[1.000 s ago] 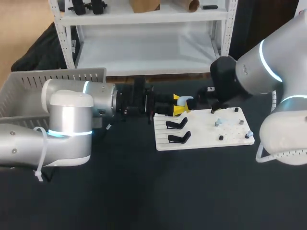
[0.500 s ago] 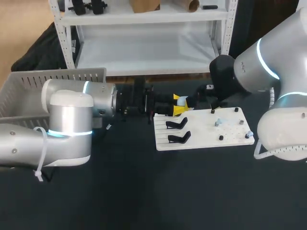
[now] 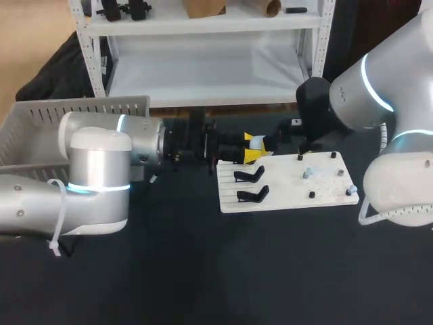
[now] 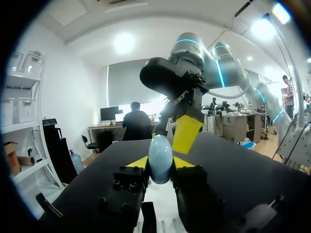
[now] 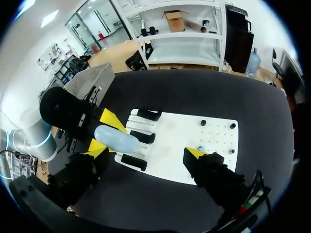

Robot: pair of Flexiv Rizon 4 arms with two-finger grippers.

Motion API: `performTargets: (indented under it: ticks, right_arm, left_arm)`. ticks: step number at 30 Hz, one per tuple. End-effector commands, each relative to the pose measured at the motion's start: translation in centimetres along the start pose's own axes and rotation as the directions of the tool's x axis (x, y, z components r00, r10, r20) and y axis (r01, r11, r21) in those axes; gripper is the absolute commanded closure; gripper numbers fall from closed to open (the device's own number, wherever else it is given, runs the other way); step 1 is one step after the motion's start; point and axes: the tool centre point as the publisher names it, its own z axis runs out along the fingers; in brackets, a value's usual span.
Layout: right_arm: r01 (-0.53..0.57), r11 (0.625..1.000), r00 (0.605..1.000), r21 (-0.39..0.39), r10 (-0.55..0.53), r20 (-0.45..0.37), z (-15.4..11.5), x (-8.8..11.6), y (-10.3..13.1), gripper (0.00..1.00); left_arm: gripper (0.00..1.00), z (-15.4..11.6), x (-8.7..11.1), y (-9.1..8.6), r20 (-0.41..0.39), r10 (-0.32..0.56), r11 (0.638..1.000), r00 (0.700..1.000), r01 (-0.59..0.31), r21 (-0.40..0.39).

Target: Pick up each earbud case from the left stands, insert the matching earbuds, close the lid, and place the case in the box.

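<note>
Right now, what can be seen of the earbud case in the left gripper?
The earbud case is a smooth, glossy, pale blue-grey pebble shape, plastic by its look, with no open lid showing. The left gripper is shut on it, one yellow fingertip on each side, holding it in the air over the stand end of the white board.

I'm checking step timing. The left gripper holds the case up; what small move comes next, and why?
Probably bring the right gripper onto the earbud case to open it: the left gripper is shut on the case, which looks closed, and the right gripper is open beside it.
</note>
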Motion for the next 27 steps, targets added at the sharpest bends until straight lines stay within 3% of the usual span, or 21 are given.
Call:
performTargets:
  ticks: [1,17,27]
  right_arm:
    - [-0.004,1.0,1.0,0.011,0.004,0.012,0.0,-0.1,0.1,0.0]
    - [0.005,1.0,0.997,0.009,-0.006,0.074,-2.6,-1.1,0.3,0.0]
    - [0.019,0.989,0.996,0.144,-0.03,0.078,-6.8,0.1,-3.3,0.0]
  left_arm:
    - [1.0,0.0,0.1,-0.1,0.003,0.002,1.0,1.0,-0.002,0.001]
    - [1.0,0.0,0.1,-0.1,0.003,0.002,1.0,1.0,-0.002,0.001]
    - [1.0,0.0,0.1,-0.1,0.003,0.002,1.0,1.0,-0.002,0.001]
